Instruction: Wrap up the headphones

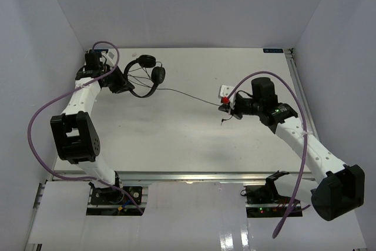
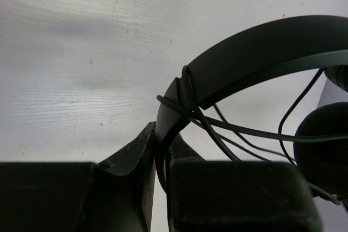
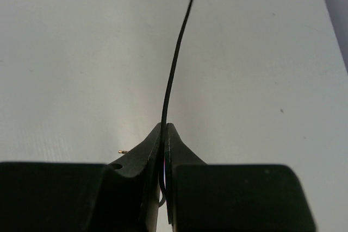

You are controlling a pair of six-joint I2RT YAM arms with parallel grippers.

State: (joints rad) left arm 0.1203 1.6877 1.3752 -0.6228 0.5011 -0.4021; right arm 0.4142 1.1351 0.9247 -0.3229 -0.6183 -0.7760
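The black headphones (image 1: 144,75) hang over the table's back left, both round earcups toward the middle. My left gripper (image 1: 125,87) is shut on the thin headband (image 2: 255,52), which runs up from between the jaws (image 2: 161,134). A few turns of the cord (image 2: 187,101) cross the band just above my fingertips, and one padded earcup (image 2: 326,145) shows at the right edge. The cord (image 1: 188,94) stretches right across the table to my right gripper (image 1: 226,109), which is shut on the cord (image 3: 176,52). Its gold plug tip (image 3: 123,151) pokes out left of the jaws (image 3: 164,129).
A small white piece (image 1: 225,90) with a red tab sits on the right gripper. Purple robot cables (image 1: 41,116) loop off both arms. The table (image 1: 176,145) is bounded by white walls at the left, back and right.
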